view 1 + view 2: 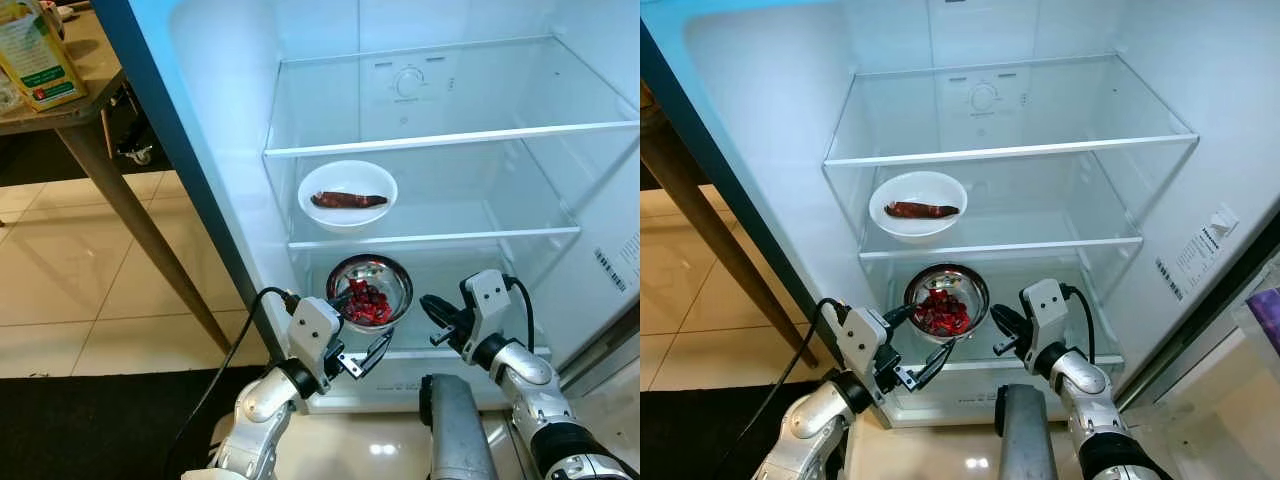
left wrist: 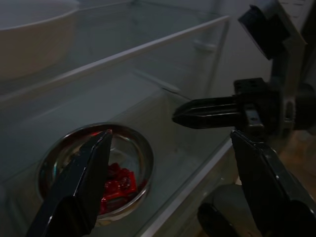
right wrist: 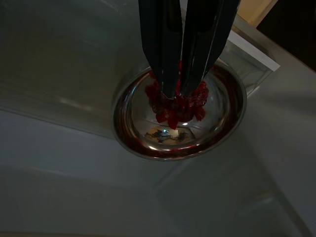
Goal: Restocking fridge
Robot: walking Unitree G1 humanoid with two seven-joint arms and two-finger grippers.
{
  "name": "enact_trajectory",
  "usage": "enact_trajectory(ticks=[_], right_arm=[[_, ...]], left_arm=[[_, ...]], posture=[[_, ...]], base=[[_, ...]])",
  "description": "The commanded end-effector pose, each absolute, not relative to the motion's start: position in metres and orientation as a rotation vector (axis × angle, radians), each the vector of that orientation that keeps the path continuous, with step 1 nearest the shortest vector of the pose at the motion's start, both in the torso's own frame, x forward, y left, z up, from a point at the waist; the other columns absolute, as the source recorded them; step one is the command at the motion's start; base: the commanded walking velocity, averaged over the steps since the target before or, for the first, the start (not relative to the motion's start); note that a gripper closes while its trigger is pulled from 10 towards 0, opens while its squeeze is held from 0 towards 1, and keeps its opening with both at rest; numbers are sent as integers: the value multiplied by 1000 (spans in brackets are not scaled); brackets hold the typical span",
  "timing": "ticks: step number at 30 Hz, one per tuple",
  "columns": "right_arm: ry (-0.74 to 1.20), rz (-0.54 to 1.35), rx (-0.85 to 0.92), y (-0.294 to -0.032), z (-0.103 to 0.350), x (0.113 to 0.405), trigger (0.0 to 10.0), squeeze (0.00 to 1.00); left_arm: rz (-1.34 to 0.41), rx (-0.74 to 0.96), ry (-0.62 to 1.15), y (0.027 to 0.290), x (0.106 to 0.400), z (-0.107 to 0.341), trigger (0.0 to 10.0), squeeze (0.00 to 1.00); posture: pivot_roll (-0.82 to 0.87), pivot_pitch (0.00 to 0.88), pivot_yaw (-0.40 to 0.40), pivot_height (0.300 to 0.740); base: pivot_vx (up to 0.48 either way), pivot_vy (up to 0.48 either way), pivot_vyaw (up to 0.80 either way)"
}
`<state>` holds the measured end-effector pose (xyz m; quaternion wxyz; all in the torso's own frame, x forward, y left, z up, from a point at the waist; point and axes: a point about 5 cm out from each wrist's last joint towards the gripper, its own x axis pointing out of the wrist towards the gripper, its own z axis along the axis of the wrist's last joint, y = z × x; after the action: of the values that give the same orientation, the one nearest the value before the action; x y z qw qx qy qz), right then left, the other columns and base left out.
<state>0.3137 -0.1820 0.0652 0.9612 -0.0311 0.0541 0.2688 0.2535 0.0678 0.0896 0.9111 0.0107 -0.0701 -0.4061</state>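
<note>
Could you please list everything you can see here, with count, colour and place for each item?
Steel bowl: one, silver, holding red pieces, on the lowest fridge level, below the white bowl's shelf.
Red pieces: a small heap, inside the steel bowl.
White bowl: one, on the middle glass shelf, holding one dark reddish-brown long item.
Glass shelves: three, clear; the upper one holds nothing.
Thermostat dial: one, white, back wall.
Wooden table: one, brown, left of the fridge, with a yellow-green carton on it.
Left pincer: open, at the steel bowl's near rim.
Right pincer: shut, just right of the steel bowl.
</note>
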Motion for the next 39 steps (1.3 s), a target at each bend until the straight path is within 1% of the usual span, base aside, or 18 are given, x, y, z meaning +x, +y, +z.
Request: enact_trajectory(ticks=[1,6,8,13,19,27,33,36,39], right_arm=[[109,551,-55,-181,63,312,10000,0],[110,555,-55,-181,63,312,10000,0],[109,562,-54,-180,63,311,10000,0],[122,568,-58,-180,61,310,10000,0],[151,559,-65,-179,56,310,10000,0],[148,561,-57,-178,57,310,10000,0],[141,566,-48,-178,58,311,10000,0],[101,603,-27,-177,62,309,10000,0],[97,607,-29,-177,63,309,10000,0]], left_arm=[[-863,58,-151,65,251,92,10000,0],[-850,71,-174,62,250,96,10000,0],[-794,88,-206,64,252,101,10000,0],[-747,99,-217,63,251,102,10000,0],[-771,116,-199,59,246,97,10000,0],[-866,151,-174,48,242,94,10000,0],[-866,169,-152,45,244,92,10000,0],[-870,182,-149,43,244,91,10000,0],[-873,186,-147,43,244,90,10000,0]], posture=[[-91,107,72,546],[-91,107,72,561],[-92,108,74,576],[-91,109,74,596],[-91,109,74,596],[-92,105,73,596],[-94,100,72,596],[-95,96,70,596],[-96,94,70,605]], base=[[0,0,0],[0,0,0],[0,0,0],[0,0,0],[0,0,0],[0,0,0],[0,0,0],[0,0,0],[0,0,0]])
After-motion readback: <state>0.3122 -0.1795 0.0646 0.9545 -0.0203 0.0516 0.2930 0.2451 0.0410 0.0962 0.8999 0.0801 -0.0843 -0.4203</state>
